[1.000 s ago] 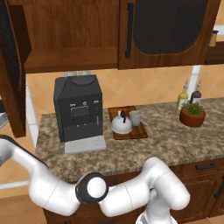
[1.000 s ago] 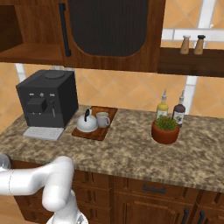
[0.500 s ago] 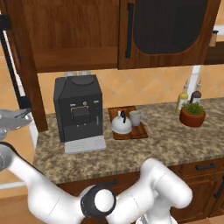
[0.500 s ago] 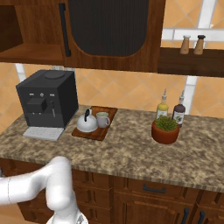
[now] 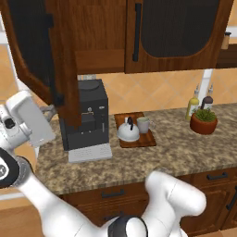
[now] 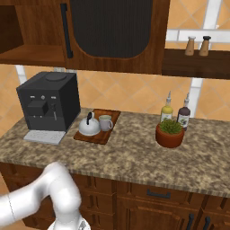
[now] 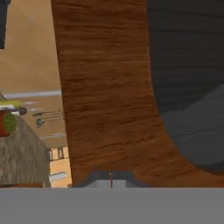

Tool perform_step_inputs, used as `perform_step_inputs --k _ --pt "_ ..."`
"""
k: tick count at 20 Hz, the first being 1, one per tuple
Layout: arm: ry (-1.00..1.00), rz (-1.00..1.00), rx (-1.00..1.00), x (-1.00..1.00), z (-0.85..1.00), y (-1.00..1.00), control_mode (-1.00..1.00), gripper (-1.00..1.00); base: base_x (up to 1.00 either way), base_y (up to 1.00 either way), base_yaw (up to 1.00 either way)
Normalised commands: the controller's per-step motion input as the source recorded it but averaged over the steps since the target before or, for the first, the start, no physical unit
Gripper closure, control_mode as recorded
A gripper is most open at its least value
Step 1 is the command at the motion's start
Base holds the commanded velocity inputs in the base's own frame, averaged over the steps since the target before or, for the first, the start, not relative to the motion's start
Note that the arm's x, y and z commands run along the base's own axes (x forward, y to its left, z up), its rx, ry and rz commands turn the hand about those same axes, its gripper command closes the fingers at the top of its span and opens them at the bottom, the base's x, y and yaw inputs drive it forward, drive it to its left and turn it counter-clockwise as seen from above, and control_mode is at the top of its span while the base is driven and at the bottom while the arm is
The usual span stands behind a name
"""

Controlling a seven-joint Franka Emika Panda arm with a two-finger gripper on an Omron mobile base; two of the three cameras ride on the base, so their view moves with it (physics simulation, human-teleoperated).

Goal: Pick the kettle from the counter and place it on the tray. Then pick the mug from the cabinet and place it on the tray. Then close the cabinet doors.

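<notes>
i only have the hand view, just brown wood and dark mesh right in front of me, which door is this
Observer: The left cabinet door, swung partly open; the gripper sits at its outer face, jaws shut.
Operator: right one shut already
Observer: Yes, the right cabinet door lies flush against the cabinet.
Operator: kettle and mug sorted
Observer: Both stand on the tray: the kettle on the coffee machine's side, the mug close beside it.
</notes>
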Motion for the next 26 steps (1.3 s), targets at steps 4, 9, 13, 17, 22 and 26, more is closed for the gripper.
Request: perform_step_inputs --k 4,9,13,17,22,26 --pt "0.69 0.02 -0.05 0.31 0.08 -0.70 -1.00 1.00 0.00 0.00 0.00" --pt "0.60 0.04 -0.01 0.37 0.20 -0.55 -1.00 1.00 0.00 0.00 0.00" --pt "0.46 0.15 0.00 0.71 0.21 -0.35 -1.00 1.00 0.00 0.00 0.00" --pt "0.25 0.19 0.00 0.54 0.28 -0.11 -1.00 1.00 0.00 0.00 0.00" --pt "0.06 0.30 0.00 0.40 0.26 0.00 -1.00 1.00 0.00 0.00 0.00" --pt "0.05 0.42 0.00 0.56 0.29 -0.10 -1.00 1.00 0.00 0.00 0.00"
